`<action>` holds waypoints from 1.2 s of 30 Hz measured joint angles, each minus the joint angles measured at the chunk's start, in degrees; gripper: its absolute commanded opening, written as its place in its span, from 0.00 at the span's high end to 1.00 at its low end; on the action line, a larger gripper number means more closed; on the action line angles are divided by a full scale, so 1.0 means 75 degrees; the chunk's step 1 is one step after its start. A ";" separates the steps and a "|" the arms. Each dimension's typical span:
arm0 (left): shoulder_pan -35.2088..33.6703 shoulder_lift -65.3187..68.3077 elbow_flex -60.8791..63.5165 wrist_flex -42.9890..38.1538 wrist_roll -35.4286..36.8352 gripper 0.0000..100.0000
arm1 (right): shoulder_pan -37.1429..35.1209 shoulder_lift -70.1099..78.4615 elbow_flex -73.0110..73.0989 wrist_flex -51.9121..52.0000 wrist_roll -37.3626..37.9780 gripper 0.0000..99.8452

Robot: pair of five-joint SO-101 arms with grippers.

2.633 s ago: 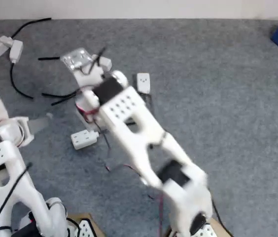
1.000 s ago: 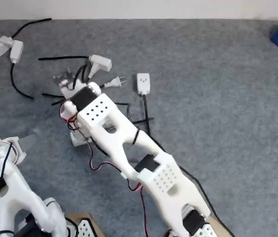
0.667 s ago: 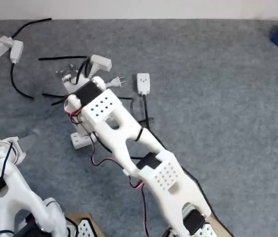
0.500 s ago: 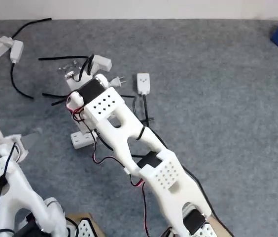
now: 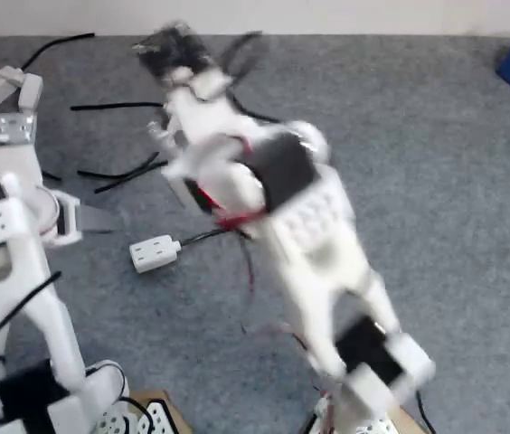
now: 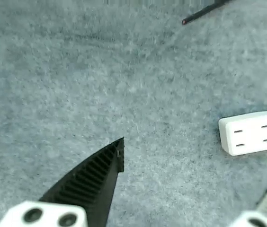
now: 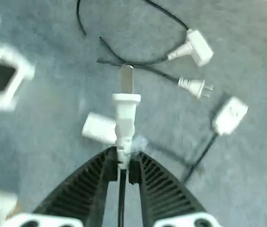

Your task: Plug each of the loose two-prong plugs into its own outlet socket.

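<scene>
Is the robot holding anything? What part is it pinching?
Yes. The right tool pinches a white two-prong plug by its back end, where the black cord comes out. The left tool is open and holds nothing.

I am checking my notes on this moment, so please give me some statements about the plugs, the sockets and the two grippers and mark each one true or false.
1. The right gripper is shut on a white plug. True.
2. The left gripper holds a socket block. False: it is open and empty, and the socket block lies apart from it on the carpet.
3. The white plug is already pushed into a socket. False: its metal end points free into the air, above the carpet.
4. A second plug lies loose on the carpet, with its two prongs bare. True.
</scene>
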 measured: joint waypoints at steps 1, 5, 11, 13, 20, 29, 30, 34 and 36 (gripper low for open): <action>0.0000 0.0188 -0.0387 0.0211 0.0000 0.54 | -0.0082 -0.0598 0.0785 -0.0117 0.0070 0.99; 0.0328 0.0375 -0.1571 0.1020 0.0012 0.54 | -0.0152 -0.2215 0.4114 -0.1653 0.0352 0.99; 0.0985 0.0457 -0.2579 0.2040 0.0000 0.54 | -0.0434 -0.2508 0.8064 -0.4126 0.0363 0.99; 0.1114 0.0703 -0.2579 0.1934 -0.0023 0.54 | -0.0563 -0.2508 0.8721 -0.4595 0.0363 0.99; 0.1219 0.3165 -0.2204 0.0445 -0.0492 0.54 | -0.0574 -0.2614 0.9108 -0.4911 0.0199 0.99; 0.1653 0.5169 -0.2719 0.0117 -0.0539 0.64 | -0.0563 -0.3352 0.9588 -0.4911 0.0152 0.99; 0.1676 0.5204 -0.2743 0.0094 -0.0539 0.67 | -0.0563 -0.3352 0.9647 -0.4911 0.0152 0.99; 0.1723 0.5357 -0.2766 0.0082 -0.0527 0.72 | -0.0563 -0.3212 0.9670 -0.4911 0.0223 0.99; 0.1747 0.5392 -0.2778 0.0094 -0.0516 0.74 | -0.0563 -0.3071 0.9670 -0.4911 0.0223 0.99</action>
